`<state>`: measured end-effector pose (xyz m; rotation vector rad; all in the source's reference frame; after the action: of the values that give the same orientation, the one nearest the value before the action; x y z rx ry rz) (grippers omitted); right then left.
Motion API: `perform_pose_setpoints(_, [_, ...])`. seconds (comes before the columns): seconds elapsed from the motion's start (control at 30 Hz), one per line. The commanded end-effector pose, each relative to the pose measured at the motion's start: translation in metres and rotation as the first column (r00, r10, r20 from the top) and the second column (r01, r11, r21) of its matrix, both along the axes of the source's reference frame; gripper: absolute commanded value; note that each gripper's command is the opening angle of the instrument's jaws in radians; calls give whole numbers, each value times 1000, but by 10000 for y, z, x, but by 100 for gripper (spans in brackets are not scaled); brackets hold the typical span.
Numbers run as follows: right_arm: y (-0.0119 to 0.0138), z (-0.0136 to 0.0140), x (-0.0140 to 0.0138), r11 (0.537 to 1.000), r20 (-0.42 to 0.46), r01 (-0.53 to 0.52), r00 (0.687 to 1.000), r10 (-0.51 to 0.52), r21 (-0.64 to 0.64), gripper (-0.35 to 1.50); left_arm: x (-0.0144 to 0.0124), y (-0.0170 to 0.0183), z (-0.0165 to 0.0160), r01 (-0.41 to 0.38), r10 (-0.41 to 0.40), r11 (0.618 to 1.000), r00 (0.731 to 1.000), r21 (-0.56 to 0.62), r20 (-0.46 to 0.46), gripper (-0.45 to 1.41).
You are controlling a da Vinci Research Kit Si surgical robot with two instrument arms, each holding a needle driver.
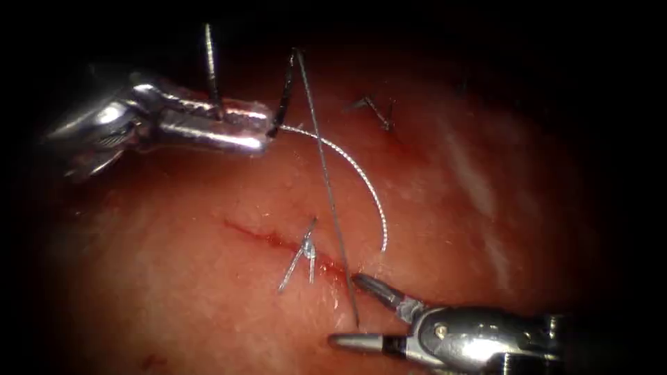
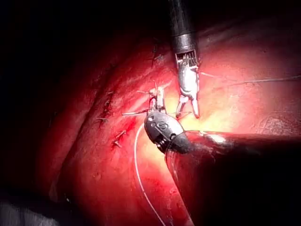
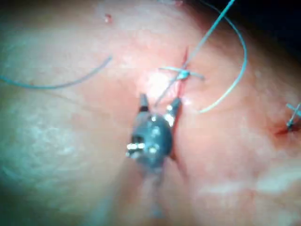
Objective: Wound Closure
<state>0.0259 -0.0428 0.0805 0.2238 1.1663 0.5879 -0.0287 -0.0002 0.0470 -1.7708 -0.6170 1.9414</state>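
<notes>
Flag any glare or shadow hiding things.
Endoscope view: glare on the shut steel left hand holding the dark curved needle clear of the pink pork tissue; edges dark. Left wrist view: hot spot beside the open, empty steel right hand. Right wrist view: bright patch at the knotted stitch.

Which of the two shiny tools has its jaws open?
The right arm's tool, at the lower right. Its jaws stand apart around the thread and hold nothing. The left arm's tool is shut on the needle.
</notes>
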Motion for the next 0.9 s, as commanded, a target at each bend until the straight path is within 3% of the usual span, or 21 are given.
perform_pose_setpoints(0.03, [-2, 3, 6, 1000, -2, 0, 1000, 0, 1, 79, -2, 2, 4, 5, -5, 1000, 1000, -9, 6, -45])
perform_pose_setpoints(0.17, [1, 0, 6, 1000, 0, 1, 1000, -1, 6, 78, 16, 13, -10, 34, -33, 999, 999, -28, 28, -45])
perform_pose_setpoints(0.3, [-5, -3, 9, 1000, -12, 9, 1000, -8, 17, 46, 20, 17, -15, 59, -58, 998, 998, -36, 29, -45])
perform_pose_setpoints(0.37, [-8, -5, 11, 999, -21, 27, 999, -26, 28, 9, 17, 15, -14, 63, -62, 997, 998, -38, 24, -45])
perform_pose_setpoints(0.4, [-9, -6, 12, 999, -17, 42, 999, -42, 34, -27, 15, 14, -14, 63, -62, 997, 998, -39, 24, -45])
perform_pose_setpoints(0.43, [-9, -6, 12, 998, -14, 47, 999, -47, 36, -35, 15, 14, -14, 62, -61, 997, 998, -39, 26, -45])
perform_pose_setpoints(0.7, [-15, -18, 6, 993, 2, 86, 996, -86, 81, -35, 28, 9, -17, 53, -52, 998, 998, -43, 30, -45])
perform_pose_setpoints(0.9, [-31, -76, 19, 990, -61, 100, 994, -95, 97, -35, 27, -11, -7, 52, -51, 997, 999, -63, 17, -45])
